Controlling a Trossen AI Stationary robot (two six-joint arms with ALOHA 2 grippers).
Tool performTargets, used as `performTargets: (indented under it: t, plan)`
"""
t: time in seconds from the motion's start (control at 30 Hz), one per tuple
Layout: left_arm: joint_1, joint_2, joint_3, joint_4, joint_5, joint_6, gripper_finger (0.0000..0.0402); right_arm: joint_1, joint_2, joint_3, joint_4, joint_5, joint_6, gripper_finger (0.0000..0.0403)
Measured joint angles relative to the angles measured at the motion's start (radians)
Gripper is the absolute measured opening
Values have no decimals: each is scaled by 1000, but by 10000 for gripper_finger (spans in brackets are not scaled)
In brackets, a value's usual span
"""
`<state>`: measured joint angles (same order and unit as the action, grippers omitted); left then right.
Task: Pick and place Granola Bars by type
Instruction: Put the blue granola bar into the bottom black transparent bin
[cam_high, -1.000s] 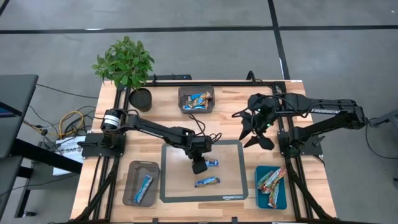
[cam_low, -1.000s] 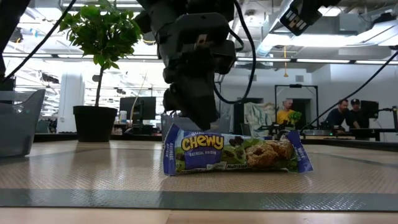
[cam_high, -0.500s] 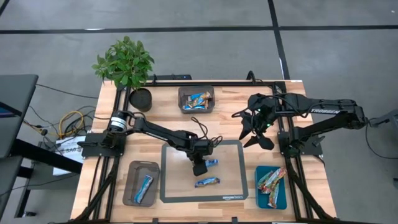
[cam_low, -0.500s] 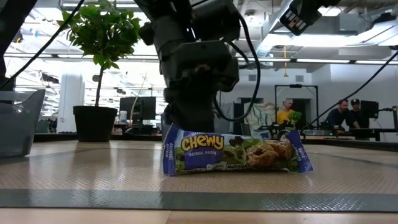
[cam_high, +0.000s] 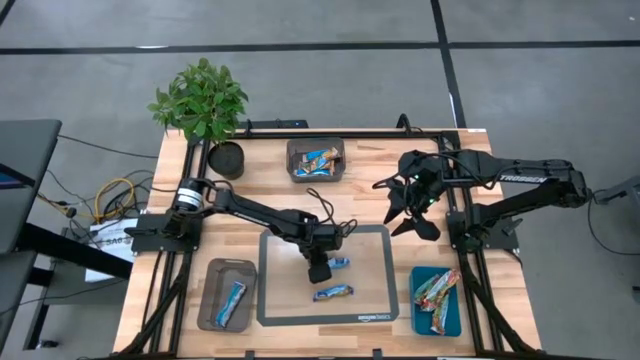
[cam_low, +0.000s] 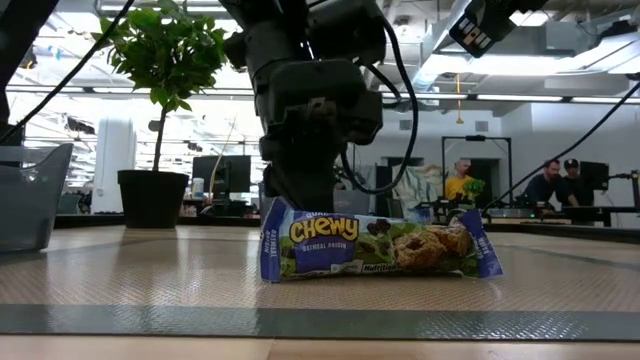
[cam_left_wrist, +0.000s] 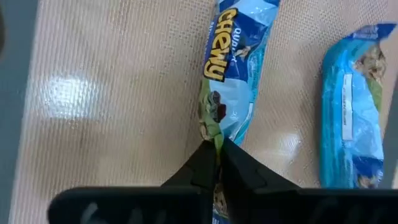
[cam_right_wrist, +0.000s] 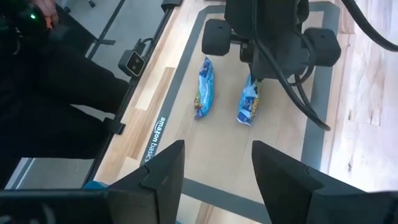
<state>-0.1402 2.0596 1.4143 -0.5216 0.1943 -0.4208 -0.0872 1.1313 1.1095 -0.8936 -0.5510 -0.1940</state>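
The left gripper (cam_high: 320, 270) is standing low over the mat (cam_high: 375, 300), its jaws pinched narrow across the middle part of a bar (cam_left_wrist: 227, 81); in the left wrist view the two dark fingers (cam_left_wrist: 239, 171) are meeting across the bar's body, with wrapper showing above and below them. This bar is lying near the mat's middle, toward the plant (cam_high: 200, 100) side. A second bar (cam_high: 333, 292) is lying just beside it on the mat, farther from the plant, apart from the first and untouched. In the low view that second bar (cam_low: 375, 245) is filling the foreground, with the left gripper (cam_low: 310, 180) behind it.

The step in hand looks like the pick, with the lift yet to come. The hold is across the bar's body, so a slow, straight rise would probably suit best, keeping the bar hanging clear of its neighbour. A quick swing could slip the wrapper out of the fingers.

Sorted bars are lying off the mat: one in the left bin (cam_high: 227, 295), some in the far bin (cam_high: 316, 160) on the plant side, some in the tray (cam_high: 436, 300). The right gripper (cam_high: 410, 205) is waiting beyond the mat's right edge, jaws wide.
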Motion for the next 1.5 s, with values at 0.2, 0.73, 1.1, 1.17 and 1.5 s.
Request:
performTargets:
  t: [0.2, 0.73, 1.1, 1.17, 1.5]
  plan:
    - [8, -14, 108, -156, -5, 22, 2, 0, 0, 0, 0, 2, -3, 177]
    - [-18, -149, 500, -937, -63, 2, 0, 14, 0, 0, 117, 146, -50, 177]
    - [-250, -557, 238, -1040, -80, -656, 0, 14, 0, 0, 210, 161, -52, 177]
    - [-309, -591, 148, -1026, -32, -760, 0, 14, 0, 0, 224, 161, -51, 177]
    - [-496, -655, -186, -625, -53, -1257, 0, 13, 0, 0, 250, 182, -51, 177]
